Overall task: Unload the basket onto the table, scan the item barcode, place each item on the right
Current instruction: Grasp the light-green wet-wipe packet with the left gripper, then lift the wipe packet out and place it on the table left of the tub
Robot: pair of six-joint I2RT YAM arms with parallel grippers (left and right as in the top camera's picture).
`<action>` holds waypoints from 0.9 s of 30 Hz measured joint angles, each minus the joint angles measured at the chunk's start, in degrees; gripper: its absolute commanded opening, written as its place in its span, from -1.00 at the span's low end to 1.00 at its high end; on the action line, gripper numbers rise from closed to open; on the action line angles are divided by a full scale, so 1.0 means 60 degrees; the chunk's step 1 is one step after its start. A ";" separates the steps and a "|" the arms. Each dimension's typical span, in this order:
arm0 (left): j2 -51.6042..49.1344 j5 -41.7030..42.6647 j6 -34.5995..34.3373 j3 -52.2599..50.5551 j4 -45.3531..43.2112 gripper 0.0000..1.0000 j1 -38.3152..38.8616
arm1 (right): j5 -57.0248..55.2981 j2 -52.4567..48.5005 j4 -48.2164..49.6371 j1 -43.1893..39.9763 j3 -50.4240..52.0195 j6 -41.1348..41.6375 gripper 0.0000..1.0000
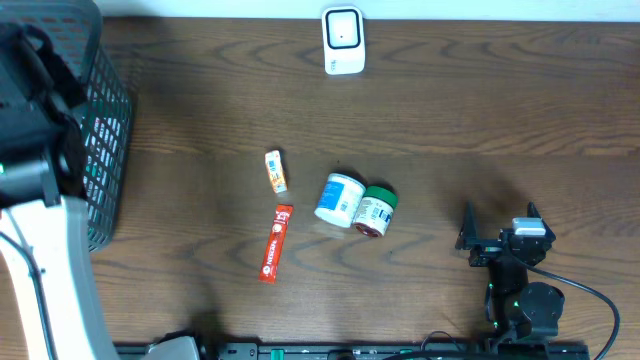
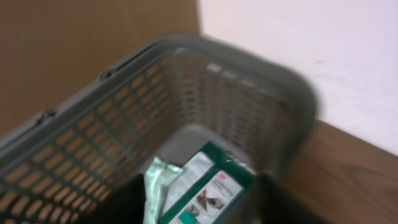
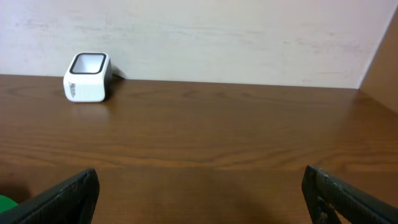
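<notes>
1. The left gripper (image 2: 200, 202) hung over the grey basket (image 2: 205, 68) at the table's far left corner, its fingers apart and clamping nothing
2. Below the fingers, inside the basket, a green-and-white package (image 2: 202, 186) lay tilted beside a crumpled wrapper (image 2: 158, 174); the view was blurred
3. The right gripper (image 3: 202, 199) sat wide open and empty at the right front of the table (image 1: 480, 110)
4. The white barcode scanner (image 1: 343, 40) stood at the far edge, well apart from both grippers
5. Mid-table, a white jar (image 1: 339, 199) and a green-lidded jar (image 1: 377, 211) lay touching, with an orange packet (image 1: 275, 171) and a red stick pack (image 1: 275, 243) to their left
</notes>
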State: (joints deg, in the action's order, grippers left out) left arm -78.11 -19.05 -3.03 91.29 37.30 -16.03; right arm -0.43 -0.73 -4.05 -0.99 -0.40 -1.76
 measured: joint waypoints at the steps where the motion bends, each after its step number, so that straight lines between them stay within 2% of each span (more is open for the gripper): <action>1: -0.0259 -0.0113 -0.0033 0.0000 -0.0022 0.36 -0.0164 | 0.0000 0.0000 0.0000 0.0000 0.0000 0.0000 0.98; 9: -0.2288 0.0058 -0.0022 0.0000 -0.0357 0.50 -0.1683 | 0.0000 0.0000 0.0000 0.0000 0.0000 0.0000 0.99; 18: -0.3952 0.1803 0.0339 0.0000 -0.0535 0.64 -0.3238 | 0.0000 0.0000 0.0000 0.0000 0.0000 0.0000 0.99; 27: -0.6167 0.2652 0.1512 0.0000 -0.0568 0.64 -0.3563 | 0.0000 0.0000 0.0000 0.0000 0.0000 0.0000 0.98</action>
State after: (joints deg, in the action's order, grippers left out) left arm -115.11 -3.14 6.04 91.29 33.89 -37.41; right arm -0.43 -0.73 -4.05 -0.99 -0.40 -1.76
